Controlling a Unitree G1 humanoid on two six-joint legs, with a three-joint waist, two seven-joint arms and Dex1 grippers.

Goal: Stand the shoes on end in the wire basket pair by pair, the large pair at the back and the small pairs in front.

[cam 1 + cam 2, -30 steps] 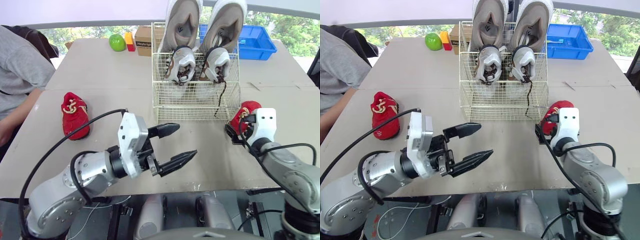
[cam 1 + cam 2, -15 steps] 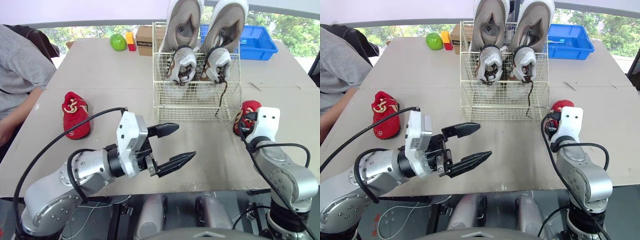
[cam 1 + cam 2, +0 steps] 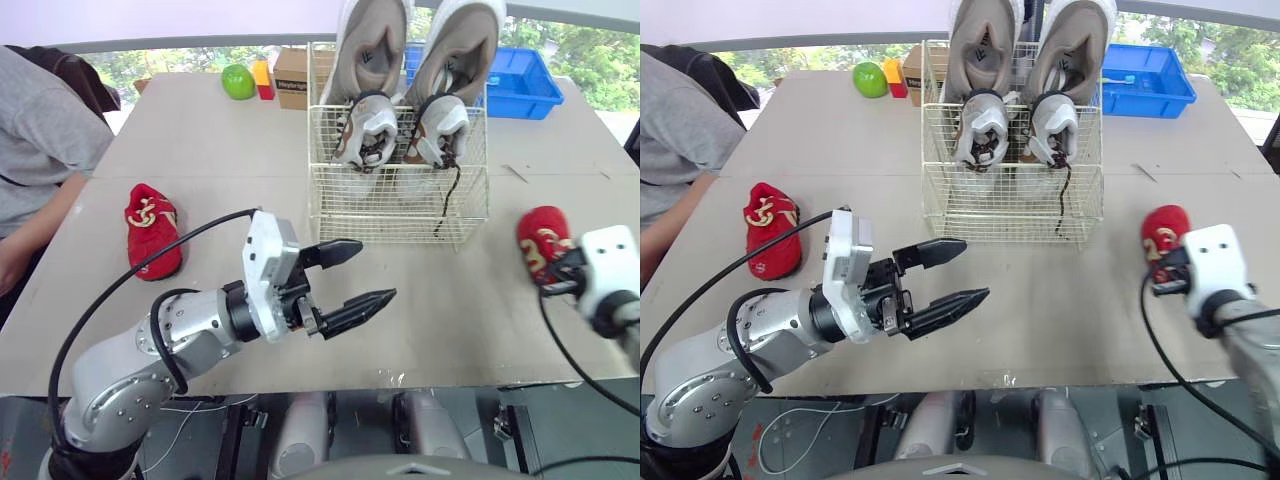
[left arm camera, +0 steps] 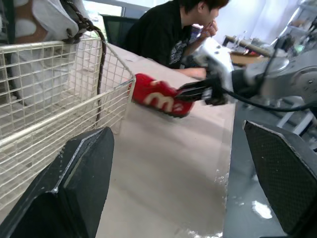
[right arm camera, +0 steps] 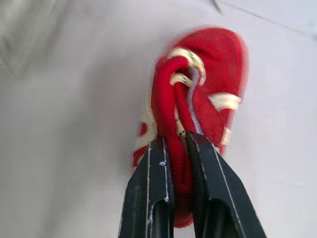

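The right gripper (image 5: 177,140) has swung the red shoe (image 3: 540,240) away from the wire basket (image 3: 400,212) toward the desk's (image 3: 200,130) right edge, pinching its collar, which looks soft, light and a sound hold; the left gripper (image 3: 375,270) is spread, empty.

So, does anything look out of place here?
A dark lace hangs from a small grey shoe down the wire basket's front. The red pair is split: the left red shoe lies on the table, the right red shoe is pinched in the right gripper.
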